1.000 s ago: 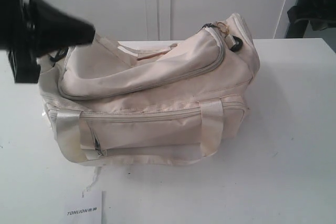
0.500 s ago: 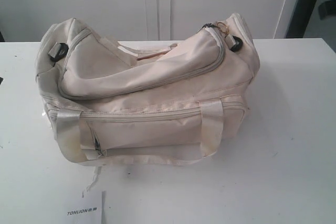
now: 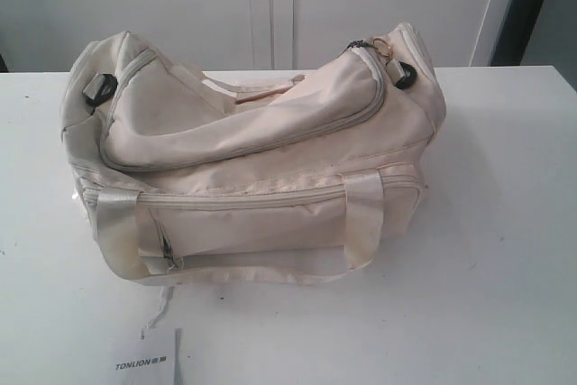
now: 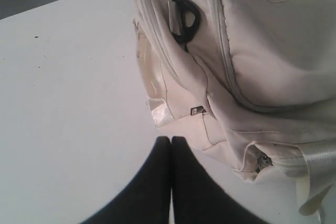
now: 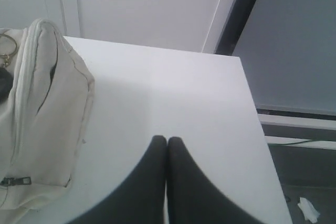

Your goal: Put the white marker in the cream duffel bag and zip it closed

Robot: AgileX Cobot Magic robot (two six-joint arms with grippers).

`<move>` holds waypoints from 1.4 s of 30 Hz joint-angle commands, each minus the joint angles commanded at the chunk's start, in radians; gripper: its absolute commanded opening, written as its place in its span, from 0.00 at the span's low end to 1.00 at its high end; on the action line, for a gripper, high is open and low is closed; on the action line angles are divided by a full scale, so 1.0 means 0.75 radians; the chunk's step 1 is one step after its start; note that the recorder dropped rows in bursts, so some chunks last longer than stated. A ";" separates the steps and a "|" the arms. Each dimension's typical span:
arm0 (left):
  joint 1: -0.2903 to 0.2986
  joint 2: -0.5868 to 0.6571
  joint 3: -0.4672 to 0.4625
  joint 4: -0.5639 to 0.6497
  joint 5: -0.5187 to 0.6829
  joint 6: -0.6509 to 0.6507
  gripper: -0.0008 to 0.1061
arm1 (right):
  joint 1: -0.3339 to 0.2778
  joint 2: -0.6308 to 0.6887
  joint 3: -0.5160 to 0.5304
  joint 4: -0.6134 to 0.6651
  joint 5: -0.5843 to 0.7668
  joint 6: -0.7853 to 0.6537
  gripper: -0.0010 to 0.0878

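Cream duffel bag (image 3: 261, 169) on white table (image 3: 505, 250), top zip closed; L gripper (image 4: 171, 141) jaws pressed together, empty, beside bag end; R gripper (image 5: 167, 140) likewise, nr opposite end.

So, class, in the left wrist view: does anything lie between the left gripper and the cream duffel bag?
Nothing visible does. Only a strip of bare white table lies between the shut left gripper and the cream duffel bag.

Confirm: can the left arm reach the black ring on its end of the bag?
Probably yes: the left fingers, shut, hang beside that end of the cream duffel bag; the black ring sits uncovered.
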 joint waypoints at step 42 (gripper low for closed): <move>0.000 -0.752 0.331 0.007 -0.147 -0.124 0.01 | 0.000 -0.742 0.515 0.000 -0.324 0.000 0.01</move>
